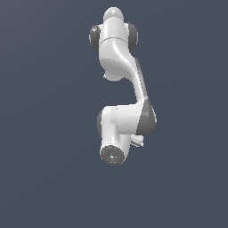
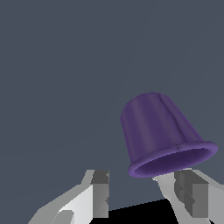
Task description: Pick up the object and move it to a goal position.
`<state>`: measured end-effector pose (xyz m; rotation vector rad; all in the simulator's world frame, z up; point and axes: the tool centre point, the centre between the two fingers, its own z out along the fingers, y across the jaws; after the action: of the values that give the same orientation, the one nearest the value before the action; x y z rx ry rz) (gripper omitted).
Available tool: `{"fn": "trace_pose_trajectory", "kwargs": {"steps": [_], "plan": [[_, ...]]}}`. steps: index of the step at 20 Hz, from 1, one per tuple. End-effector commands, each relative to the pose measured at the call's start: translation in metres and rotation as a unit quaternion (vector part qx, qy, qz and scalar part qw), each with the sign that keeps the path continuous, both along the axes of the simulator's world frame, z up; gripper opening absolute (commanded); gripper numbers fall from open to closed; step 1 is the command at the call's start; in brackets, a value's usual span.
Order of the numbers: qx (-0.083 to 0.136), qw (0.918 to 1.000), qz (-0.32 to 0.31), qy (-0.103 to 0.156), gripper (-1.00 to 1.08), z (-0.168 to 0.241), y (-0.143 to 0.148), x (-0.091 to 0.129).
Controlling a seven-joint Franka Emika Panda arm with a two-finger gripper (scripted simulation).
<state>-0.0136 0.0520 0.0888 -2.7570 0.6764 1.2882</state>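
Wrist view: gripper (image 2: 142, 192) was spread, jaws well apart, nothing pinched between them. One finger (image 2: 99, 192) sat clear of the cup on one side; the other finger (image 2: 192, 192) sat close under the cup's flared rim. Contact there couldn't be confirmed from the frame, since the rim edge and the finger top nearly overlapped.

The object (image 2: 157, 131), a small purple cup, lay ahead of the fingertips, offset toward the second finger rather than centred in the gap. It was tilted, with the closed narrow end pointing away from the camera and the wide rimmed mouth facing back toward the gripper. The rim flared out past the body wall all round, and the lip edge was the part closest to the finger.

The surface around the cup was flat, uniform grey-blue (image 2: 57, 65), with a straight edge and a black area beyond it at the bottom of the wrist frame, between the fingers. Open room on every visible side of the cup.

Exterior view: the arm (image 1: 120, 84) was seen folded over itself, wrist flange (image 1: 112, 155) facing the camera. The gripper and the cup were hidden behind the arm's own links, so their positions couldn't be read from that view. The background was plain grey on the exterior view's left and right, with no bench edge visible.
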Motion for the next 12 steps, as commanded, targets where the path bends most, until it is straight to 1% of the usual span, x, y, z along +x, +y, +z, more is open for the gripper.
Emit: {"fn": "trace_pose_trajectory", "kwargs": {"steps": [1, 7, 12], "plan": [[-0.001, 0.9999, -0.003, 0.015, 0.28, -0.0004, 0.0021, -0.0028], [-0.003, 0.9994, -0.006, 0.034, 0.28, -0.0011, 0.0047, -0.0067], [-0.003, 0.9994, -0.006, 0.035, 0.28, -0.0014, 0.0049, -0.007]]}}
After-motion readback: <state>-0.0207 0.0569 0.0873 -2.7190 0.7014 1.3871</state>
